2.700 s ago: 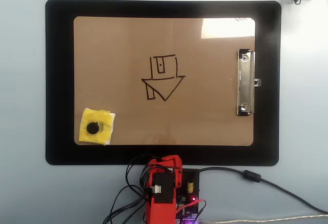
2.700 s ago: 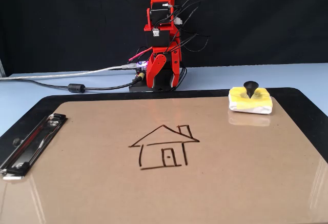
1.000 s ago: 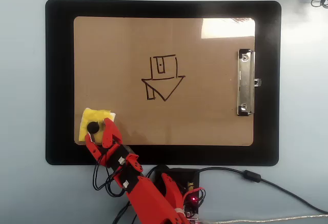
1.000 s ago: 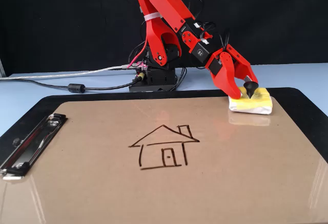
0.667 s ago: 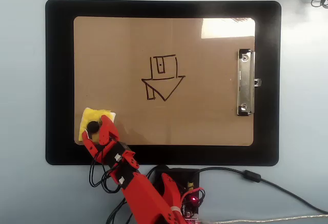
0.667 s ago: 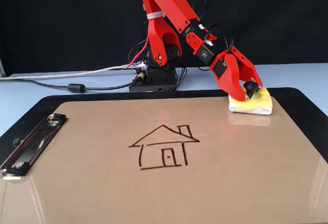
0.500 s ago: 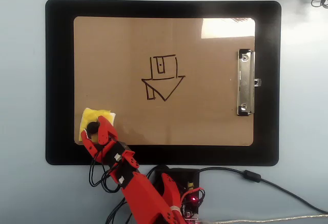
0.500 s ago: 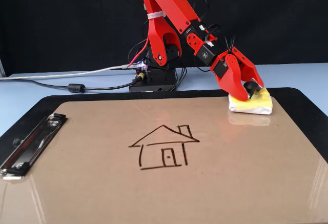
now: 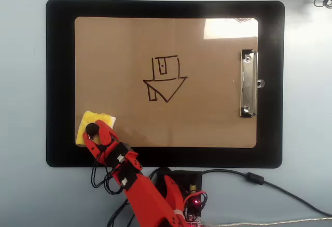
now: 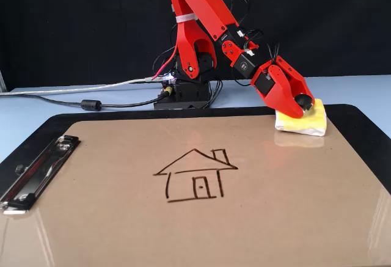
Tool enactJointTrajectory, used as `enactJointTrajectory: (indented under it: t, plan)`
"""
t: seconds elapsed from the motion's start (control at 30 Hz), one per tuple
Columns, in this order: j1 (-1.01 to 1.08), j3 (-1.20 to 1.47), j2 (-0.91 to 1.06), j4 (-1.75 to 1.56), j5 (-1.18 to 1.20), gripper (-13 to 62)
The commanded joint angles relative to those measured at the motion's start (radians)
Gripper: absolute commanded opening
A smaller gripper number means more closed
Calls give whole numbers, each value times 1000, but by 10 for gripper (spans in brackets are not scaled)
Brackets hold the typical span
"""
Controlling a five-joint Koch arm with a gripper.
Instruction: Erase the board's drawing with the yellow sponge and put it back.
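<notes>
At the board's near corner by the arm's base sits the yellow sponge, with the red claw pinched on its black knob. Grasping looks just done; the house drawing at mid-board is untouched. Next, I judge, comes lifting or dragging the sponge across to those lines, pressed flat.

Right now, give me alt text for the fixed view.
The red gripper is closed on the black knob of the yellow sponge at the brown board's far right corner. The house drawing at the centre is unerased.
</notes>
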Motion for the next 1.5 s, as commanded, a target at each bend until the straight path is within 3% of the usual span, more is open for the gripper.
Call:
enactJointTrajectory:
  t: [0.0, 0.13, 0.27, 0.37, 0.5, 0.7, 0.97, 1.23, 1.33, 1.47]
  plan:
    - [29, -61, 123, 44, -12, -80]
    - [270, -192, 362, 535, -5, -80]
    - [568, -330, 456, 877, 43, -80]
    - [828, -344, 436, 868, 160, -80]
    - [1009, -299, 293, 607, 232, -80]
    - [1037, -87, 143, 126, 230, -80]
    - [1055, -75, -106, -109, 229, -80]
    - [1150, -460, -548, -229, 224, -80]
    - [1192, -410, -541, -233, 225, -80]
    - [1192, -120, -308, -253, 224, -80]
